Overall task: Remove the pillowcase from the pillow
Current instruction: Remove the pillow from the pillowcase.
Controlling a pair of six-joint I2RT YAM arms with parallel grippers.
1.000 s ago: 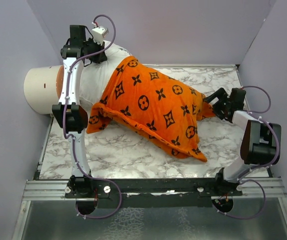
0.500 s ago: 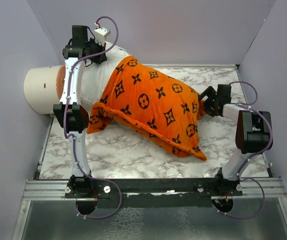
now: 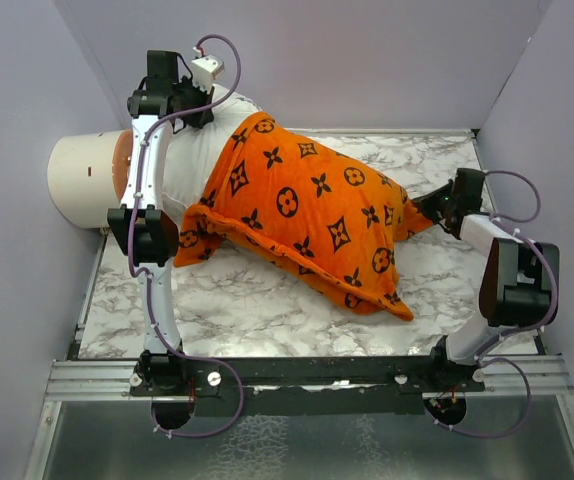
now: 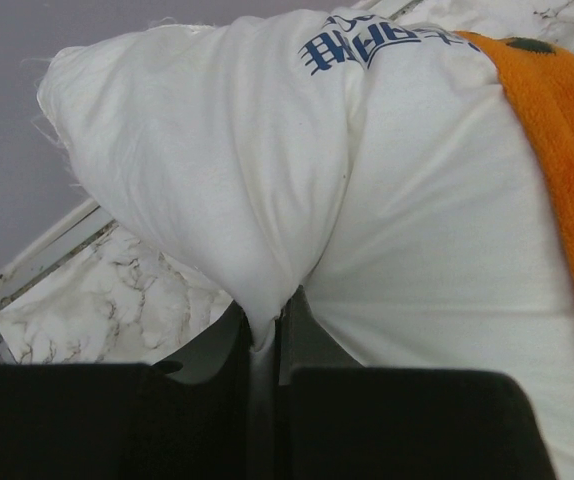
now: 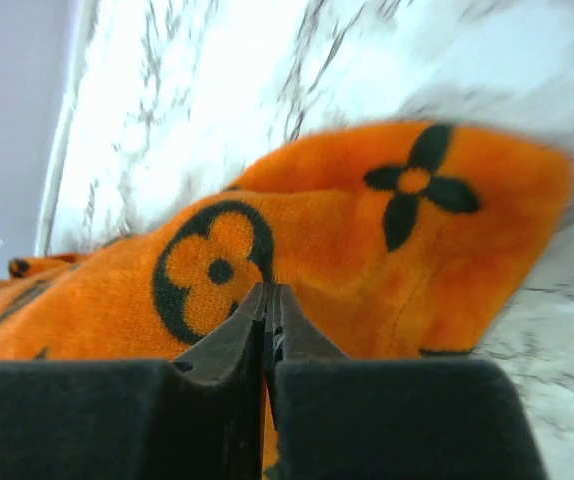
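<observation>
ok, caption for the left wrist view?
Left end effector shut on a fold of the white pillow, orange pillowcase at right.

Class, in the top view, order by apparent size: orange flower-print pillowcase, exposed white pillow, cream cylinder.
Largest: orange plush pillowcase.
Then exposed white stuffed pillow and cream cylinder, too alike to rank.

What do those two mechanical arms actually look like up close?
Both the left arm and the right arm are slim white tubes joined by chunky black blocks, with thin purple cable looping alongside. The left pincer and right pincer are each two flat black fingers.
</observation>
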